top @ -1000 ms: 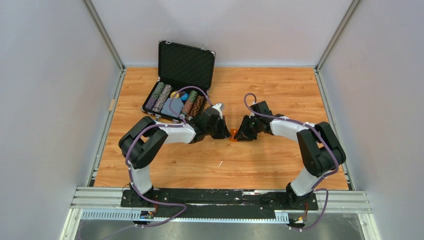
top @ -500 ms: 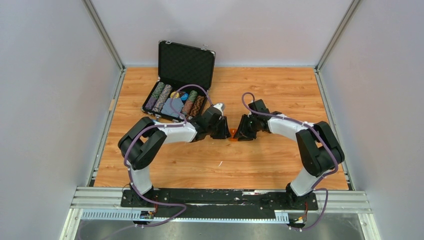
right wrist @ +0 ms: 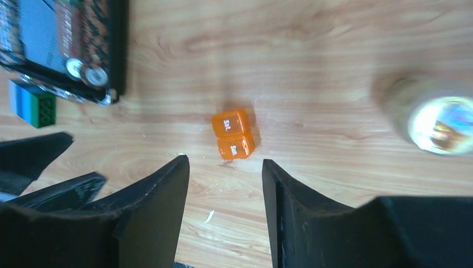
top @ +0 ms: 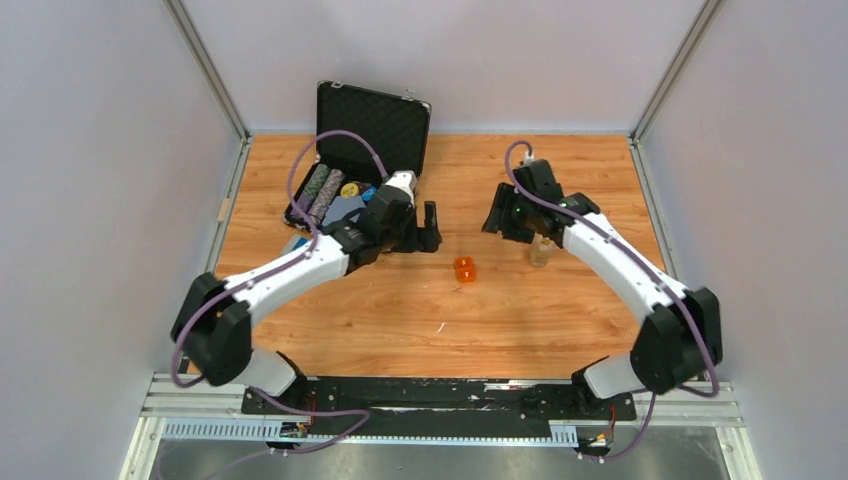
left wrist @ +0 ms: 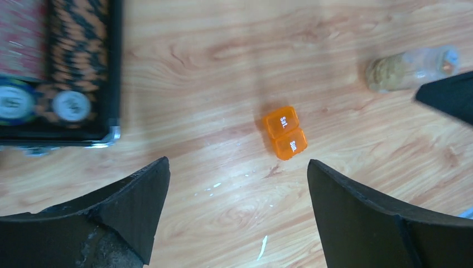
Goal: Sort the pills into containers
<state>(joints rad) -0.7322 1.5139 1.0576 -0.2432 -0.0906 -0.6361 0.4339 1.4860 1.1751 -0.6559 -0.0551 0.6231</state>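
Far left of the orange pill box [top: 465, 270], up toward the back, a black case [top: 372, 125] stands open with rows of chips. Nearer the pill box on that side, the left gripper [left wrist: 239, 180] hangs with its fingers spread wide, empty. The pill box, two joined cubes marked Sat. and Sun., lies alone on the wooden table [top: 560, 330]. To its right the right gripper [right wrist: 225, 180] hovers partly spread, empty, with a small clear bottle [top: 540, 250] just beyond.

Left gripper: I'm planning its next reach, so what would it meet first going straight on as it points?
Probably the orange pill box, ahead between the left gripper's open jaws; depth is unclear, so the table might come first.
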